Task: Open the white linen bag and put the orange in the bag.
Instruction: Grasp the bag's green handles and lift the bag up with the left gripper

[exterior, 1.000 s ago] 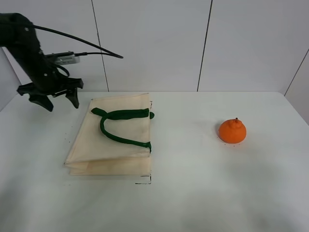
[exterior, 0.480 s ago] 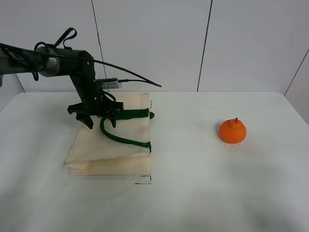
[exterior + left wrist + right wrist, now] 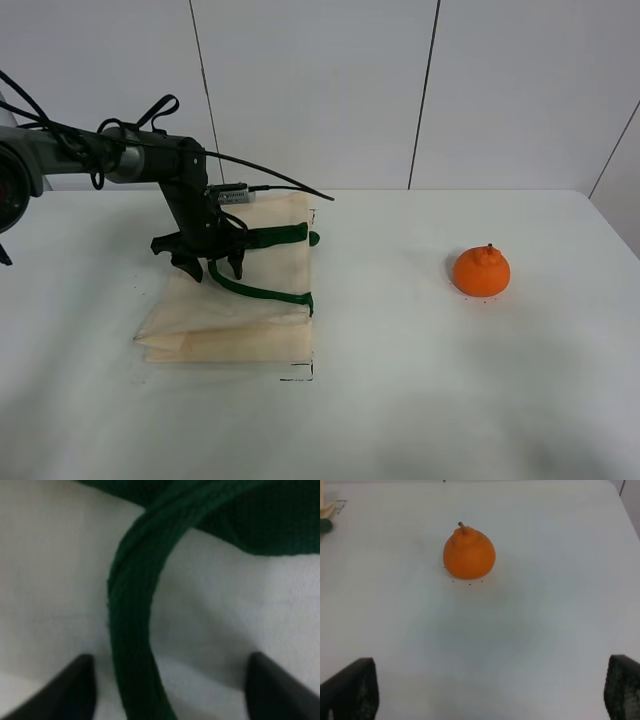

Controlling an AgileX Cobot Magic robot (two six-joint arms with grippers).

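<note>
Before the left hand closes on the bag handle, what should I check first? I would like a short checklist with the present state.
1. Left hand open: ok, fingers spread.
2. Green strap between its fingers: ok, in the left wrist view.
3. Fingers low enough to catch the strap: cannot tell.
4. White linen bag opened: not ok, it lies flat.
5. Orange free on the table, apart from the bag: ok.
6. Right hand open, facing the orange: ok.

L gripper (image 3: 217, 272) swung in over bag (image 3: 250, 325), lowered astride handle (image 3: 258, 292).
</note>
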